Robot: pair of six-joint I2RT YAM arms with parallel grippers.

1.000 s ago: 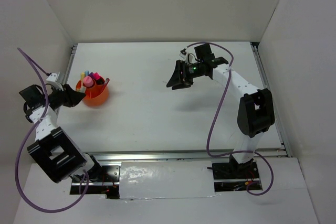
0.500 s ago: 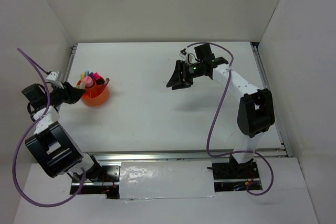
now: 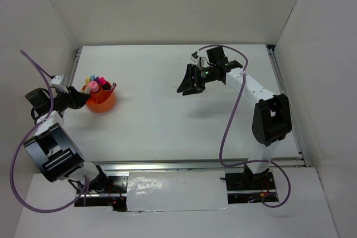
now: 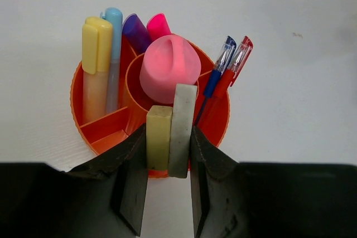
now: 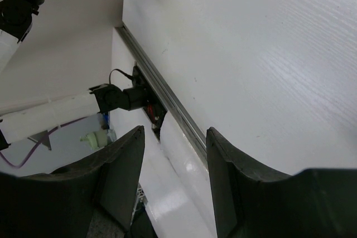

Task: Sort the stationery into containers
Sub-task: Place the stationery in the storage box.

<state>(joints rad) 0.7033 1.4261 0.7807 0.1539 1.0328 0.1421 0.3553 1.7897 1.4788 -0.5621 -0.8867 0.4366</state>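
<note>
While the left pincer (image 4: 167, 140) clamps two upright blocks (image 4: 182, 115), the right pincer (image 5: 174, 137) gapes.

Orange cup (image 4: 220, 116): opaque plastic, smooth and glossy; highlighters (image 4: 96, 65) and pens (image 4: 230, 76): smooth plastic with a soft sheen, the pens' barrels the glossier; pink cap (image 4: 170, 69): satin, nearly matt; two blocks (image 4: 167, 137): dull, faintly grainy, without shine; left gripper (image 4: 165, 154) and right gripper (image 5: 174, 165): matt black plastic, finely textured; table (image 5: 268, 54): white, matt, with a faint wood-like grain; rail (image 5: 167, 101): bare metal, brushed.
</note>
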